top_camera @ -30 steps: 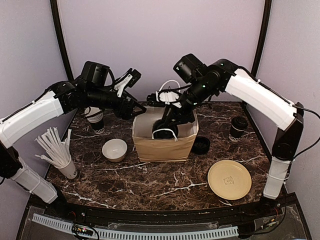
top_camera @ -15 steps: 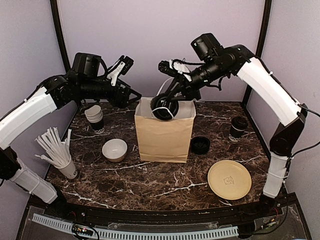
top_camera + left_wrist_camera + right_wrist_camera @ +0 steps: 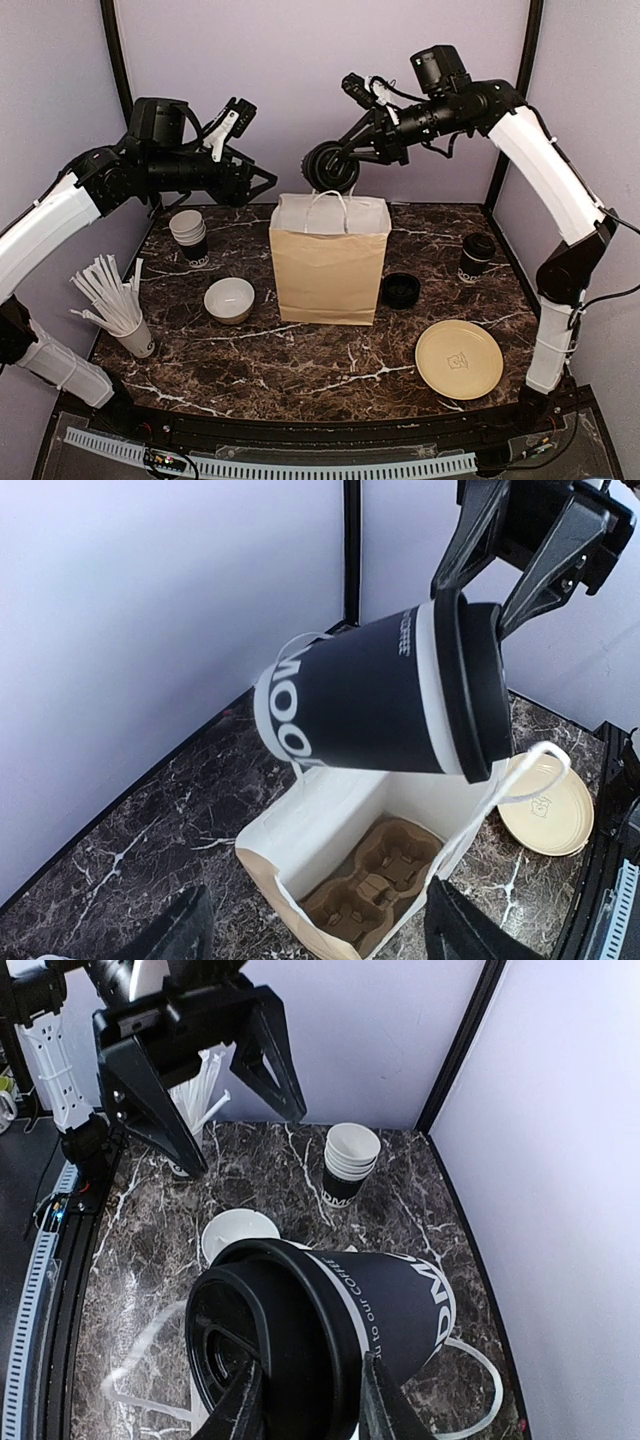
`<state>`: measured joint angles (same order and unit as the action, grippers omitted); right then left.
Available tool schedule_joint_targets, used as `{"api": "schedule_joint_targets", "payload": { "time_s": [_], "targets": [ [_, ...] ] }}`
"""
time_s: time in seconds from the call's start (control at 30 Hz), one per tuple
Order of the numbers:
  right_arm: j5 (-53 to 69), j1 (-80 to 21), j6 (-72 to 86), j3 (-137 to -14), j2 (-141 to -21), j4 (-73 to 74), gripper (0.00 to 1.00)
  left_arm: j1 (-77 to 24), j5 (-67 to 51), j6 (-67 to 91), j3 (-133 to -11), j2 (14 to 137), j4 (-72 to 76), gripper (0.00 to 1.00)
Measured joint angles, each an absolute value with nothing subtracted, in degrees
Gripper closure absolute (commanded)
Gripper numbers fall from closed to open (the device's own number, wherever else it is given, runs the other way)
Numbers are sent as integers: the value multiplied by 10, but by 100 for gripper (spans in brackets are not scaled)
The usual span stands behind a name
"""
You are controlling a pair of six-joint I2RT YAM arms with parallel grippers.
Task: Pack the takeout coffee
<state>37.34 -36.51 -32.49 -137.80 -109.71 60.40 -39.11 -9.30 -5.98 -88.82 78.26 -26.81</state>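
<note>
My right gripper (image 3: 343, 160) is shut on a takeout coffee cup (image 3: 328, 167), black with white lettering and a black lid. It holds the cup tipped on its side, high above the open brown paper bag (image 3: 328, 265). In the right wrist view my gripper (image 3: 310, 1400) pinches the cup (image 3: 400, 1305) at the lid end. The left wrist view shows the cup (image 3: 380, 695) over the bag (image 3: 300, 830), with a cardboard cup carrier (image 3: 385, 890) inside. My left gripper (image 3: 258, 185) is open and empty, left of the bag top. A second lidded cup (image 3: 476, 257) stands on the table at the right.
A lidless cup stack (image 3: 190, 237) stands at the back left. A white bowl (image 3: 229, 299) and a cup of white stirrers (image 3: 115, 300) are on the left. A low stack of black lids (image 3: 401, 290) sits right of the bag, and a tan plate (image 3: 459, 358) lies front right.
My right gripper has risen with the cup from inside the bag to well above it. The bag now stands at full height. My left gripper has drawn up and away from the bag.
</note>
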Motion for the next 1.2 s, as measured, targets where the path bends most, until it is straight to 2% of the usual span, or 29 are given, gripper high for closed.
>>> {"api": "schedule_joint_targets", "payload": {
  "time_s": [0.17, 0.33, 0.5, 0.73, 1.0, 1.2],
  "targets": [
    [371, -360, -323, -1414, -1084, 598, 72, -391, -90, -53, -889, 778, -268, 26],
    [353, -328, -324, -1390, -1037, 594, 72, -391, -90, -47, -891, 778, -269, 26],
    [312, -268, -324, -1296, -960, 589, 72, -391, -90, -43, -891, 778, -269, 26],
    [279, -199, -327, -1103, -873, 603, 70, -391, -89, -52, -891, 778, -269, 26],
    [342, -198, -385, -924, -845, 709, 70, -391, -84, -69, -858, 761, -262, 26],
    [397, -215, -425, -849, -851, 737, 69, -391, -83, -71, -828, 758, -255, 26]
  ]
}}
